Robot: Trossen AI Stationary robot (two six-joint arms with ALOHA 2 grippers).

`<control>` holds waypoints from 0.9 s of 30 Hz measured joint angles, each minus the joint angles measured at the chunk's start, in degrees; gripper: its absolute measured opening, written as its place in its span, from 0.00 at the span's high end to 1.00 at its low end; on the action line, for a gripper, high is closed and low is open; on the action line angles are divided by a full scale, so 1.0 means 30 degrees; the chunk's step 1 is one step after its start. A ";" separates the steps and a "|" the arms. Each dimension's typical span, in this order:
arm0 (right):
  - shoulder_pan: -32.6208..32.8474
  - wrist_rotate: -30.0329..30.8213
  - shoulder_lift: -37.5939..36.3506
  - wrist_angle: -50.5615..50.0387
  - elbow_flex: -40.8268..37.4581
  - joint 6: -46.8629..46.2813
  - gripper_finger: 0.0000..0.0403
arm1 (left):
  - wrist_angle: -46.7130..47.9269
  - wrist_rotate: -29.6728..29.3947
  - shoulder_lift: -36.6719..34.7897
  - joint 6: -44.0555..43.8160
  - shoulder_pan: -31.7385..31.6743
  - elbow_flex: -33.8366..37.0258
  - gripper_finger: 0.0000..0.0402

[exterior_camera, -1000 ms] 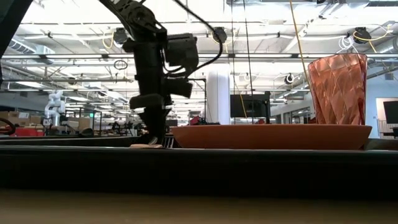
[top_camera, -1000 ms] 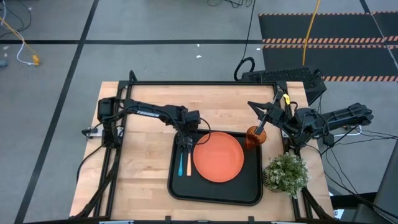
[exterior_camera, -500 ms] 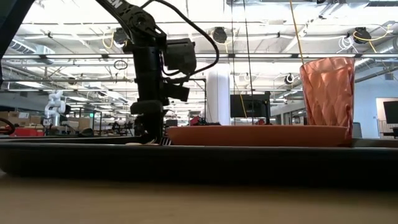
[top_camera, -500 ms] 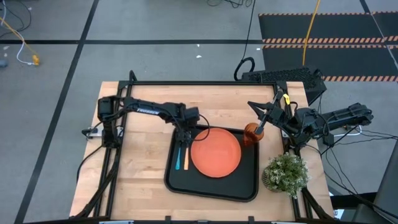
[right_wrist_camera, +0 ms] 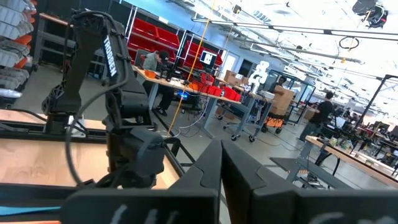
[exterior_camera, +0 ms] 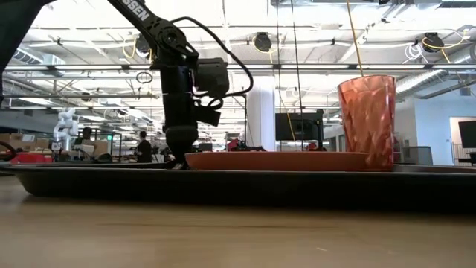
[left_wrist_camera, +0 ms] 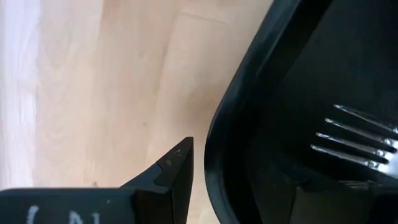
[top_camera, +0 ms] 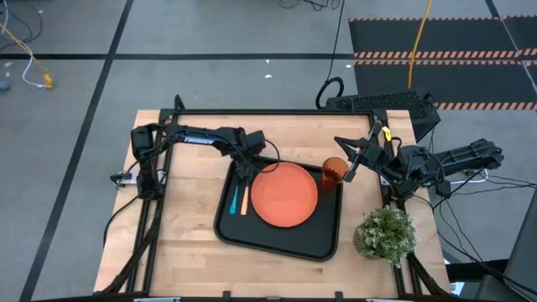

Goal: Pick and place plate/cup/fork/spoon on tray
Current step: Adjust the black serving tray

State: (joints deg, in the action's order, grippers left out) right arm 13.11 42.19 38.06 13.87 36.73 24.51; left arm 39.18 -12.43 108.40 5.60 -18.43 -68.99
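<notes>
The black tray (top_camera: 277, 242) lies on the wooden table, slightly askew. It carries the orange plate (top_camera: 284, 195), the orange cup (top_camera: 333, 172) at its far right corner, and the fork (top_camera: 245, 201) and blue-handled spoon (top_camera: 234, 201) side by side along its left side. My left gripper (top_camera: 243, 170) points down at the tray's far left corner, part open around the rim. My right gripper (top_camera: 346, 151) hangs shut in the air beside the cup, holding nothing. My left gripper holds the tray's rim (left_wrist_camera: 227, 155) at the far left corner, close to the fork's tines (left_wrist_camera: 354, 140). One finger stands inside the tray and the other finger (left_wrist_camera: 177, 158) outside it. The fingers come from above, pointing steeply down. The tray stays flat on the table.
A small potted plant (top_camera: 386, 233) stands at the table's right edge, just right of the tray. A dark keyboard (top_camera: 382, 102) sits beyond the far right corner. Bare wood lies left of the tray and along the near edge.
My left gripper has swung toward the table's left and far edges, drawing the tray with it. The tray has slid that way and turned a little on the table, with plate, cup, fork and spoon riding along. The cup has moved left, away from my right gripper.
</notes>
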 joint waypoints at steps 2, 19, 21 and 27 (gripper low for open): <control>0.0004 0.0000 0.0000 0.0000 0.0000 -0.0007 1.00 | 0.0006 -0.0020 0.0000 -0.0149 -0.0278 0.0000 0.64; -0.0003 0.0000 -0.0001 0.0000 0.0000 -0.0015 1.00 | 0.0014 -0.0895 0.0000 -0.2621 -0.1094 0.0000 0.64; -0.0002 0.0000 0.0000 -0.0001 0.0000 -0.0018 1.00 | 0.0022 -0.1030 0.0000 -0.2787 -0.1102 0.0000 0.64; -0.0003 0.0000 0.0000 -0.0001 0.0000 -0.0022 1.00 | 0.0029 -0.1061 0.0000 -0.2797 -0.1066 0.0000 0.64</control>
State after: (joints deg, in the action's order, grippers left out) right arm 13.11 42.19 38.06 13.87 36.73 24.45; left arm 39.27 -15.62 108.40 -2.79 -21.63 -68.99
